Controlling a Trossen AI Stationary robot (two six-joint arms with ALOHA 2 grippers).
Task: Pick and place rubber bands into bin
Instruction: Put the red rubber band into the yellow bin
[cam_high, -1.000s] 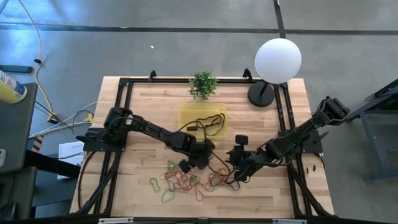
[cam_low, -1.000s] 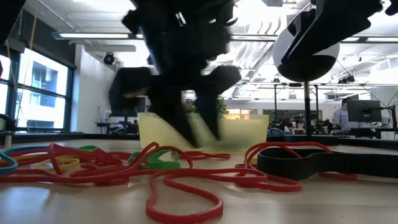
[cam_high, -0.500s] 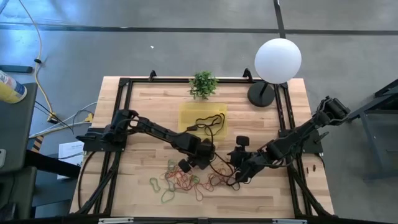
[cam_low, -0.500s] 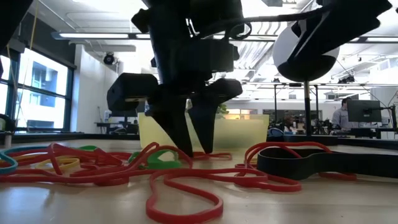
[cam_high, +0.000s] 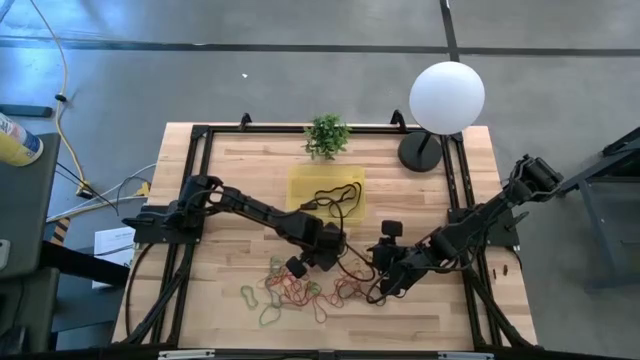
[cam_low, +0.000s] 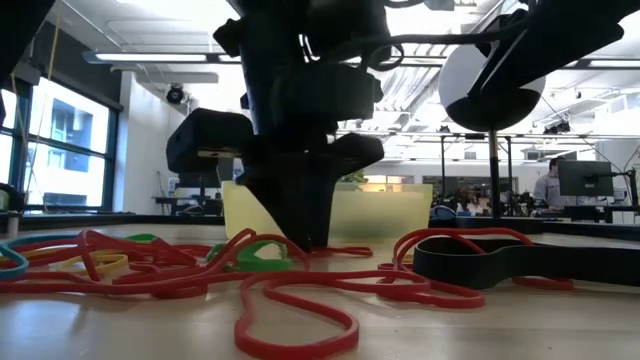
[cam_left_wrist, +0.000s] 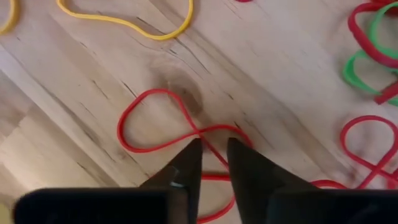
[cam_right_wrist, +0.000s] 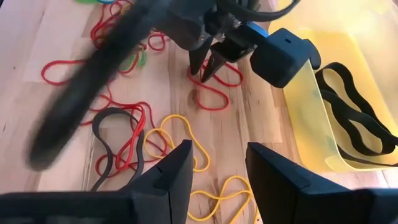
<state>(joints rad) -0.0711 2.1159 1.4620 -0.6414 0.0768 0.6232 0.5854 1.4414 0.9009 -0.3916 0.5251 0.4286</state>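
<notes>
1. The left gripper (cam_left_wrist: 213, 144) is down at the tabletop (cam_high: 230, 180) near the middle of the high view, its tips planted among the rubber bands (cam_high: 300, 290).
2. Its jaws are nearly together, with only a narrow slit between the two dark fingers (cam_left_wrist: 186, 168); a red band (cam_left_wrist: 155, 118) shaped like a figure eight crosses right at that slit. Whether the strand is truly pinched, I cannot tell.
3. In the low view the same gripper (cam_low: 310, 235) stands upright, tips on the wood, just in front of the bin (cam_low: 385, 212).
4. The bin (cam_high: 300, 185) sits at 12 o'clock from the pile, just below the potted plant (cam_high: 327, 135), with black bands (cam_right_wrist: 348, 118) lying inside it.
5. The loose bands spread from 4 to 8 o'clock of the left gripper: red, green, yellow and dark loops, tangled and overlapping.
6. The right gripper (cam_high: 385, 285) hovers at 3 o'clock of the left one, near the pile's edge. Its jaws stand apart with nothing between them; yellow bands (cam_right_wrist: 180, 146) lie under the gap.
7. A white globe lamp (cam_high: 447, 97) stands at the far right corner.
</notes>
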